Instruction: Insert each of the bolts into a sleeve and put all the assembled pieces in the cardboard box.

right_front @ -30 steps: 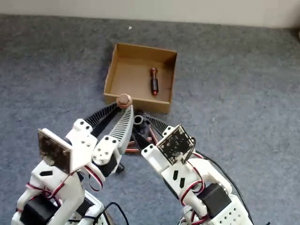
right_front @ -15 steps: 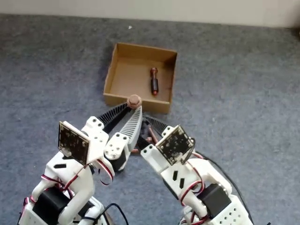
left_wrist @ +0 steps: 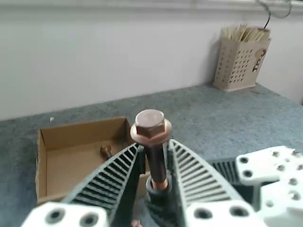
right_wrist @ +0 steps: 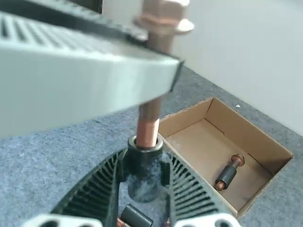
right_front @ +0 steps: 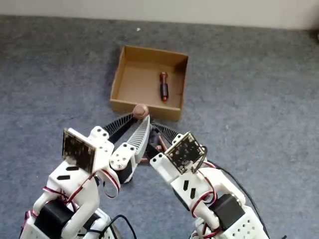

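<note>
The left gripper (left_wrist: pixel 155 145) pinches a bolt (left_wrist: pixel 155 163) between its two ribbed fingers, holding it by the upper part of its stem. The right gripper (right_wrist: pixel 144 158) is closed around a sleeve (right_wrist: pixel 143 182), one finger on each side.

The bolt stands up straight with its head on top. The sleeve stands up straight too, with its hole facing up. The bolt is right above the sleeve, and its bottom tip sits just inside the hole. Most of the stem is not in yet. Both long parts line up, so I think the next move is to open the left gripper and let the bolt drop in. If the bolt tips to one side, it could jam.

The bolt is a coppery brown. It has a six-sided head with a round rim under it. The sleeve is a short, dark, round tube.

Under the grippers, another sleeve (right_wrist: pixel 134 216) lies on the grey carpet (right_front: pixel 259 99). Just past the grippers sits the cardboard box (right_front: pixel 117 79). One finished piece (right_front: pixel 163 87) lies inside it.
</note>
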Available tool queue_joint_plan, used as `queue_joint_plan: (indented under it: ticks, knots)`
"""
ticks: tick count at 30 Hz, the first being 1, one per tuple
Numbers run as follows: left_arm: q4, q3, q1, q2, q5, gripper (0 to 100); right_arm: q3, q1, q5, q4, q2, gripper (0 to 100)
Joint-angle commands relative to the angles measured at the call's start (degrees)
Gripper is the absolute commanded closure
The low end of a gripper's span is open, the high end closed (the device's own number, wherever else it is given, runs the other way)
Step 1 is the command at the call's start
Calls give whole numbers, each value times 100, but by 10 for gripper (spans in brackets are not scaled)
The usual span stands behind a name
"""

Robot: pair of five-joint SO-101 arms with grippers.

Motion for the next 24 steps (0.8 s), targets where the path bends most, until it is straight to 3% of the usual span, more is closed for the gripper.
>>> queue_joint_plan:
  ticks: [1, 7, 13, 18, 24]
  knots:
    - [413, -66, 31, 4, 475, 788, -180, 145, 26, -207, -136, 992]
    - [862, -435, 31, 13, 466, 772, -180, 145, 26, -207, -136, 992]
    - [1046, -840, -66, 13, -132, 776, -180, 145, 18, -207, -136, 992]
    - [1020, -857, -919, 13, -686, 777, -163, 145, 18, -180, -136, 992]
    - [1275, -453, -2246, 4, -818, 777, -127, 330, 18, -163, -84, 992]
